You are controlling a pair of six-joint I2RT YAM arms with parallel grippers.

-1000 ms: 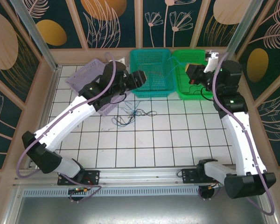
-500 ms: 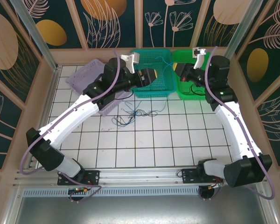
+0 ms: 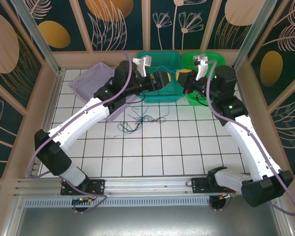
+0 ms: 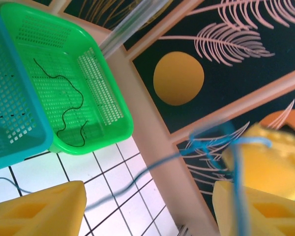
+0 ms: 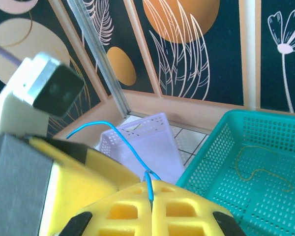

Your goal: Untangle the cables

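Note:
A thin blue cable [image 5: 126, 144] is pinched in my right gripper [image 5: 151, 191], whose yellow fingers are shut on it. The same blue cable [image 4: 137, 178] runs slack across the wide gap of my left gripper [image 4: 150, 201], which is open, and loops over its right finger [image 4: 258, 211]. In the top view both grippers meet above the teal basket [image 3: 157, 98], the left gripper [image 3: 165, 78] facing the right gripper [image 3: 183, 78]. A loose tangle of dark and blue cables [image 3: 137, 120] lies on the white tiles in front of the baskets.
A green basket [image 4: 113, 105] holds a black cable [image 4: 82, 100]. The teal basket [image 5: 221, 162] holds a pale yellowish cable [image 5: 260, 172]. A lilac basket [image 3: 88, 78] sits at the back left, under the left arm. Wooden walls close in behind the baskets.
The right gripper swung left from the green basket to over the teal one. The left gripper rose and moved right to meet it. The blue cable now hangs between them.

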